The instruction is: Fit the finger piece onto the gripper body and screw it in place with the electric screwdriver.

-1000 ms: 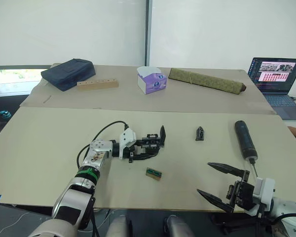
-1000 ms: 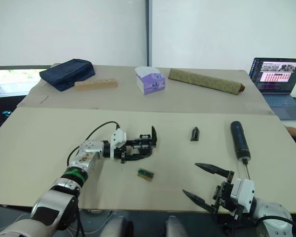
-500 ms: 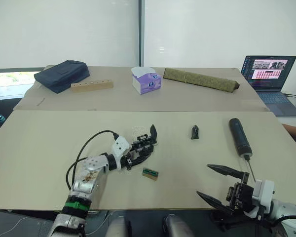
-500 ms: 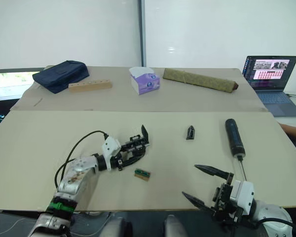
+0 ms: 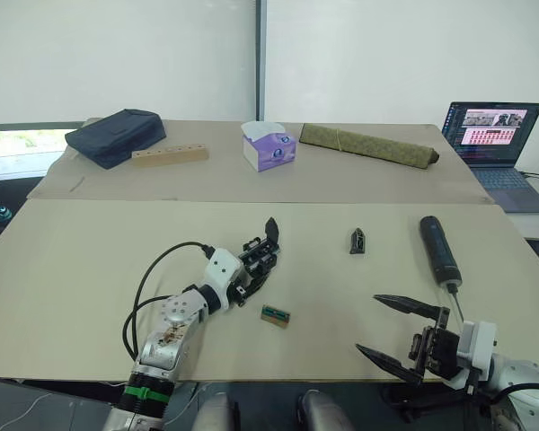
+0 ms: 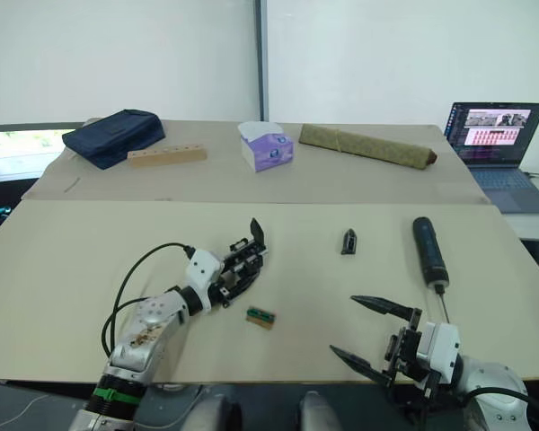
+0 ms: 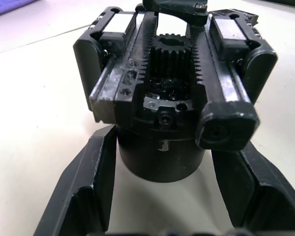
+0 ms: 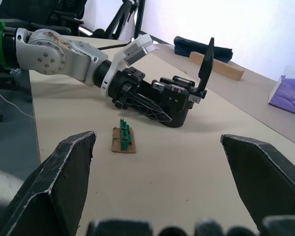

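My left gripper is shut on the gripper body, a small black assembly whose pointed prong sticks up; its round base rests on the table. In the left wrist view my fingers flank that base. The finger piece, a small black wedge, lies alone on the table right of centre. Farther right lies the electric screwdriver, its thin bit pointing toward me. My right gripper stands open near the table's front edge, just left of the bit, holding nothing.
A small green-and-brown block lies just in front of the gripper body. On the far table are a dark blue bag, a wooden block, a tissue box and an olive roll. A laptop stands at far right.
My left arm has drawn in and swung, turning the held gripper body from pointing right to pointing away and right, slightly further left. The right gripper has stayed about where it was. The camera shifted.
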`<state>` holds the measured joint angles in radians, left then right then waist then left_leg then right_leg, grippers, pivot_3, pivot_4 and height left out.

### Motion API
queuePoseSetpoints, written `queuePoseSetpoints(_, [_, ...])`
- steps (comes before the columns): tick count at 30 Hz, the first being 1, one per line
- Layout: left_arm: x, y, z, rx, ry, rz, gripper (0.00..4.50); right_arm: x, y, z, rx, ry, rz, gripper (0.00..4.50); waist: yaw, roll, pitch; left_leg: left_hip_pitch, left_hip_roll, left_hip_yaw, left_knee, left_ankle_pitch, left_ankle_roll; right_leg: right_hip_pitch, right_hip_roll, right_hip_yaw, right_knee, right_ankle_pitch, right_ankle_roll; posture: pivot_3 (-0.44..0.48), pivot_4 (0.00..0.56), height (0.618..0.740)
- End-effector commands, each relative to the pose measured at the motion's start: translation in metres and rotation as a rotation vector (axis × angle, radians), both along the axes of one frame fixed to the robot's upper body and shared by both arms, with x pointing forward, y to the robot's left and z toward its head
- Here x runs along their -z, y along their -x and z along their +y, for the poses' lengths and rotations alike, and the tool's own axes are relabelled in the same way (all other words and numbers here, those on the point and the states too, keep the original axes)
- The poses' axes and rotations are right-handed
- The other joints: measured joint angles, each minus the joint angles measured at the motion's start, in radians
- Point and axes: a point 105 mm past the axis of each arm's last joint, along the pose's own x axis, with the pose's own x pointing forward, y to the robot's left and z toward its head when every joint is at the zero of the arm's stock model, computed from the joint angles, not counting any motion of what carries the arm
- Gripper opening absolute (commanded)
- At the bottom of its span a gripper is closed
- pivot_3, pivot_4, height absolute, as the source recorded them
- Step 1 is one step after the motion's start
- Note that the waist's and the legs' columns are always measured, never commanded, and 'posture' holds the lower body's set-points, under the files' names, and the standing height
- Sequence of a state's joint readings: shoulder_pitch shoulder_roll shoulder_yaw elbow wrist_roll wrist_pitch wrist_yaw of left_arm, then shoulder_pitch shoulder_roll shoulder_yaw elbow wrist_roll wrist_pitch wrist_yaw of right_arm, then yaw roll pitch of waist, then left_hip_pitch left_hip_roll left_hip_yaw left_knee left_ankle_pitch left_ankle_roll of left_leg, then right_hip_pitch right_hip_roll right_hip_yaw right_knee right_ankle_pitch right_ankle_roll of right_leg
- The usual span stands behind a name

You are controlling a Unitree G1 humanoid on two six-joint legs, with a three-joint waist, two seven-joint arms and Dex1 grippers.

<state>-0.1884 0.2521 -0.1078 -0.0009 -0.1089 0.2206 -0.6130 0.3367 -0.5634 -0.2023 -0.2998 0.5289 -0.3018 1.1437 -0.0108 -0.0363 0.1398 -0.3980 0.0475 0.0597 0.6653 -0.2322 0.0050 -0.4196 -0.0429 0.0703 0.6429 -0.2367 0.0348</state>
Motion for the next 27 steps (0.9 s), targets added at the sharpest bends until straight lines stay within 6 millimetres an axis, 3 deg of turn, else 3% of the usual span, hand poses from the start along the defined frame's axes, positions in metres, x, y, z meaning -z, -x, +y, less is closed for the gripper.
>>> queuePoseSetpoints(1, [-0.001,0.006,0.001,0.029,0.023,0.038,3.76,-0.007,0.000,-0.002,0.006,-0.003,-0.032,4.50,-0.002,0.000,0.000,0.000,0.000,0.000,0.000,0.000,0.000,0.000,0.000,0.000,0.000,0.000,0.000,0.000,0.150,0.740])
queuePoseSetpoints(3, [-0.002,0.003,0.006,0.026,0.009,0.035,4.45,-0.007,0.000,-0.002,0.007,-0.004,-0.033,4.50,-0.001,0.001,0.000,0.000,0.000,0.000,0.000,0.000,0.000,0.000,0.000,0.000,0.000,0.000,0.000,0.000,0.150,0.740])
queuePoseSetpoints(10, [0.003,0.007,0.032,0.201,-0.078,0.070,4.45,-0.009,0.001,-0.002,0.012,-0.004,-0.032,4.50,-0.001,0.001,-0.001,0.000,0.000,0.000,0.000,0.000,0.000,0.000,0.000,0.000,0.000,0.000,0.000,0.000,0.150,0.740])
queuePoseSetpoints(12, [0.004,-0.001,0.049,0.238,-0.112,0.068,4.45,-0.009,0.001,-0.002,0.011,-0.003,-0.028,4.50,-0.001,0.002,-0.001,0.001,0.000,0.000,0.000,0.000,0.000,0.000,0.000,0.000,0.000,0.000,-0.001,0.000,0.150,0.740])
queuePoseSetpoints(14, [0.002,-0.007,0.053,0.305,-0.130,0.043,4.45,-0.009,0.002,-0.001,0.009,-0.004,-0.025,4.50,0.000,0.002,-0.001,0.001,0.000,0.001,0.000,0.000,0.000,0.000,0.000,0.000,0.000,-0.001,-0.001,0.000,0.150,0.740])
queuePoseSetpoints(18, [-0.009,-0.018,0.045,0.439,-0.087,-0.002,4.45,-0.010,0.005,0.001,0.012,-0.010,-0.018,4.50,0.006,0.002,-0.001,0.000,-0.001,0.001,0.000,0.000,0.000,0.000,0.000,-0.001,-0.001,-0.001,-0.001,0.000,0.150,0.740])
queuePoseSetpoints(27, [-0.005,-0.033,0.015,0.620,-0.154,0.025,4.45,-0.013,0.013,-0.002,0.057,0.003,-0.016,4.50,0.014,0.001,-0.001,-0.002,-0.002,0.000,0.001,0.000,0.000,-0.001,0.000,-0.001,-0.001,-0.001,0.000,0.000,0.150,0.740])
